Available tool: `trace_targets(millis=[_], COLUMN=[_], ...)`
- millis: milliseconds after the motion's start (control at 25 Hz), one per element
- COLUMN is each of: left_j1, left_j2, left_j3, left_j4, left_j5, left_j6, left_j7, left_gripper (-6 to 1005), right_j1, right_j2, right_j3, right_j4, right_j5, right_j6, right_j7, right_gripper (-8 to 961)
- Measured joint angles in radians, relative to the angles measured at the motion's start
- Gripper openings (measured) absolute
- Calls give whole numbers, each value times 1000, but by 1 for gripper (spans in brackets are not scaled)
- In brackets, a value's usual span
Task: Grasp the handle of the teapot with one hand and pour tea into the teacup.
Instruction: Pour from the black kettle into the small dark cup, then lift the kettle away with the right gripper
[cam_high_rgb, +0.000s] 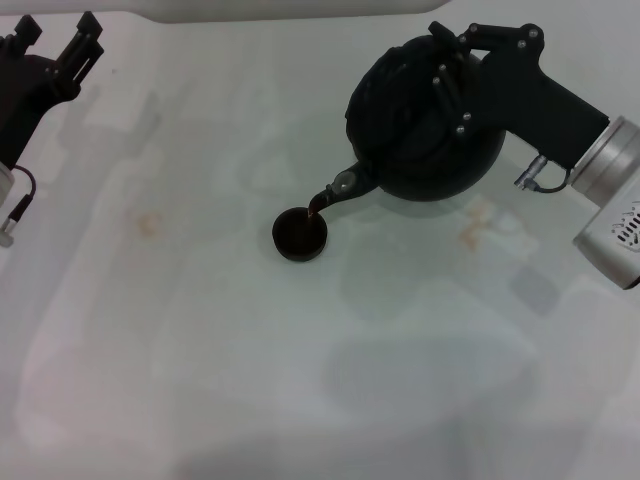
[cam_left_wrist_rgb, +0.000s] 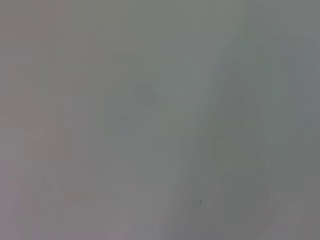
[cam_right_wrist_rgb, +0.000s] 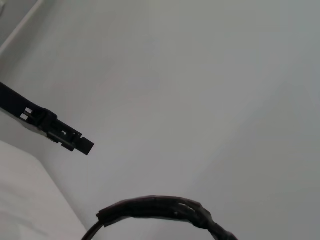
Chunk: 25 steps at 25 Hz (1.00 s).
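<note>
The round black teapot (cam_high_rgb: 420, 150) hangs tilted above the table at the back right, its spout (cam_high_rgb: 345, 185) pointing down and left. My right gripper (cam_high_rgb: 455, 62) is shut on the handle (cam_high_rgb: 436, 40), which also shows in the right wrist view (cam_right_wrist_rgb: 160, 207). A thin reddish-brown stream (cam_high_rgb: 316, 207) runs from the spout tip into the small black teacup (cam_high_rgb: 300, 233), which stands on the table just below and left of the spout. My left gripper (cam_high_rgb: 58, 40) is open and empty at the far back left, well away from both.
The white table (cam_high_rgb: 300, 380) has faint tan stains (cam_high_rgb: 470, 235) left of the cup (cam_high_rgb: 150, 222) and under the right arm. My black left gripper reaches into the right wrist view from the left. The left wrist view shows only blurred grey surface.
</note>
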Motion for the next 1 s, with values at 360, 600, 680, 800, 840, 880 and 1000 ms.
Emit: trace_targets(millis=[360, 600, 680, 800, 840, 880, 1000], left_j1=[0, 0, 0, 0, 0, 0, 0], left_j2=[0, 0, 0, 0, 0, 0, 0], left_j3=[0, 0, 0, 0, 0, 0, 0], left_j4=[0, 0, 0, 0, 0, 0, -1], left_j5=[0, 0, 0, 0, 0, 0, 0], left_j6=[-1, -2, -2, -2, -2, -2, -1], left_j7=[0, 0, 0, 0, 0, 0, 0], left_gripper=[835, 834, 834, 834, 834, 834, 834], right_j1=[0, 0, 0, 0, 0, 0, 0], right_j2=[0, 0, 0, 0, 0, 0, 0], right_j3=[-5, -5, -5, -7, -8, -9, -12], right_j4=[-12, -15, -15, -15, -15, -15, -15], right_j5=[0, 0, -1, -2, -2, -2, -2], right_j6=[19, 21, 21, 19, 18, 17, 15], right_j7=[-19, -33, -35, -52, -57, -59, -59], right_gripper=[119, 117, 117, 117, 117, 117, 116])
